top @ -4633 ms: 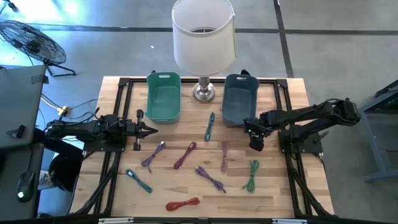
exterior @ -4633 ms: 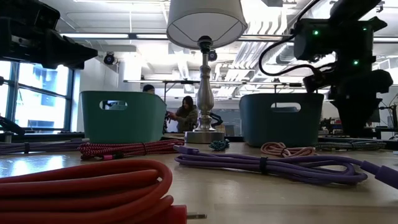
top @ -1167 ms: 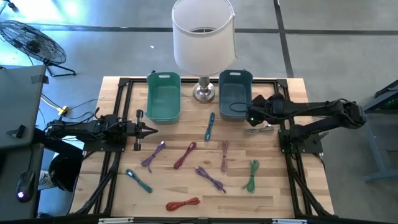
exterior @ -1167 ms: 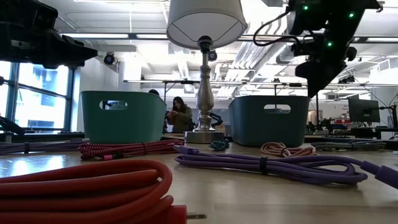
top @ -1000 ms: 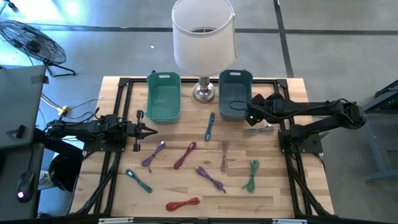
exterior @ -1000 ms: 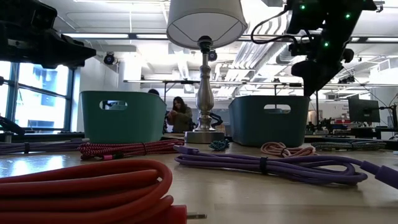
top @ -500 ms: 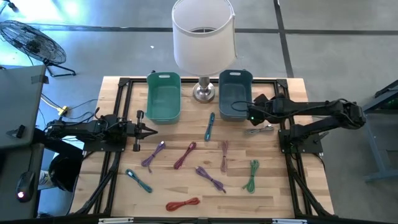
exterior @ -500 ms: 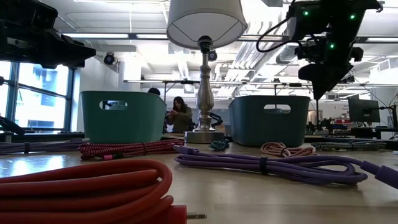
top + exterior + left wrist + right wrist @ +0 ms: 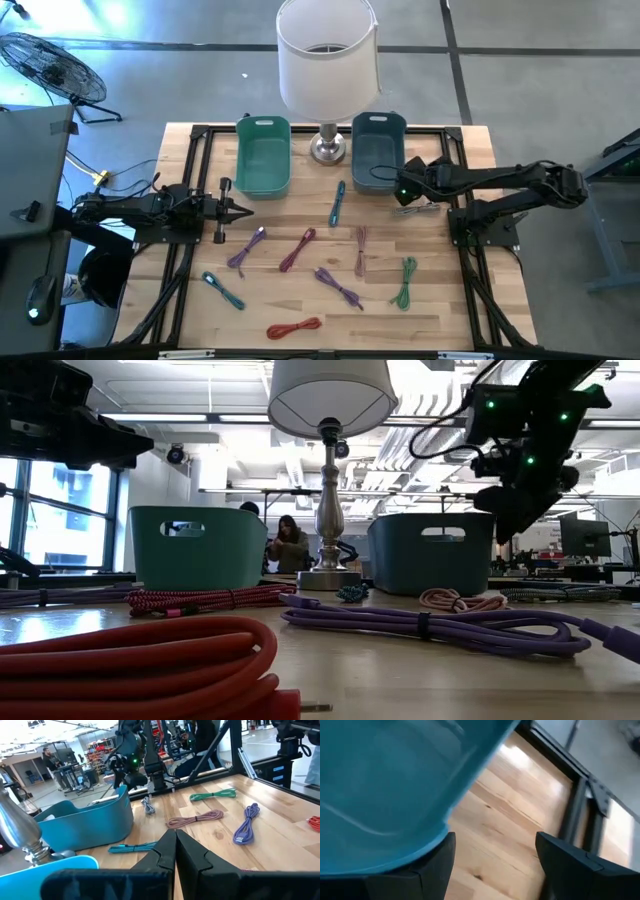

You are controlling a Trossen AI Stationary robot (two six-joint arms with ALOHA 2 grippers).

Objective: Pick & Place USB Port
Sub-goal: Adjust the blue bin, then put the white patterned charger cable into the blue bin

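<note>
Wooden table [image 9: 440, 300] strewn with coiled cables, e.g. purple cable [image 9: 338, 285]. Left gripper [image 9: 243, 209] waits, fingers together. Right gripper [image 9: 399, 186], fingers apart and empty, hovers beside blue bin [image 9: 377, 148]; next, probably push the bin left.

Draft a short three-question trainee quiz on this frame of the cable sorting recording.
1. True or false: the left gripper has its jaws shut.
2. The right gripper is nearest which bin? A) green bin B) blue bin C) neither
3. Fill in: between the two bins stands a ___.

Key: 1 true; 2 B; 3 lamp.
</note>
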